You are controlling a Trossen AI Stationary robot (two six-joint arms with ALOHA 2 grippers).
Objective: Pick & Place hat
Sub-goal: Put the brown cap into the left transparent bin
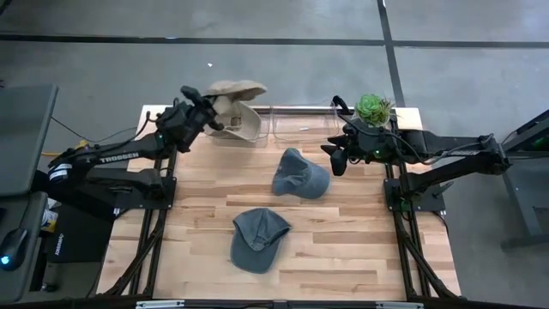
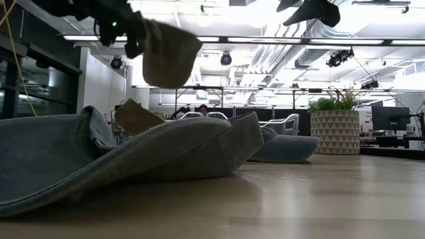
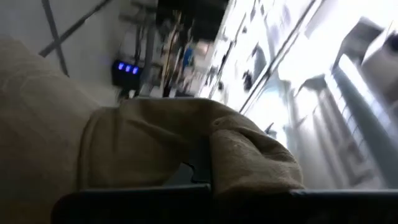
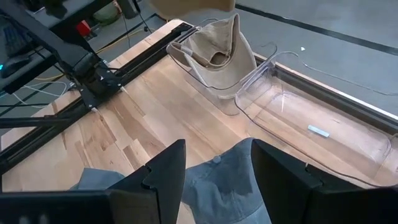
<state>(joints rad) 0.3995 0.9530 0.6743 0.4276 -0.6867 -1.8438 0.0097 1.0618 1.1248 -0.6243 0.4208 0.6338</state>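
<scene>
My left gripper [image 1: 208, 118] is shut on a tan hat [image 1: 234, 88], held in the air over a clear bin [image 1: 256, 140] at the table's far edge. A second tan hat [image 4: 216, 46] sits in that bin. In the low view the held tan hat [image 2: 170, 56] hangs high above the table. Two blue caps lie on the wood: one in the middle [image 1: 300, 176], one nearer the near edge [image 1: 257, 239]. My right gripper [image 4: 217, 152] is open, raised above and just right of the middle blue cap [image 4: 221, 186]. My left gripper holds the tan hat by cloth at its left end [image 1: 219, 101], pinched between the two fingers; the cloth bunches over the fingers [image 3: 249, 155] in the left wrist view and hides the exact spot. The hat is lifted clear and hangs below the gripper [image 2: 126, 33].
An empty clear bin [image 4: 311, 124] stands right of the one with the hat. A potted plant [image 1: 374, 109] sits at the far right corner, behind my right arm. Bare wood shows along the table's left and right sides and its near edge.
</scene>
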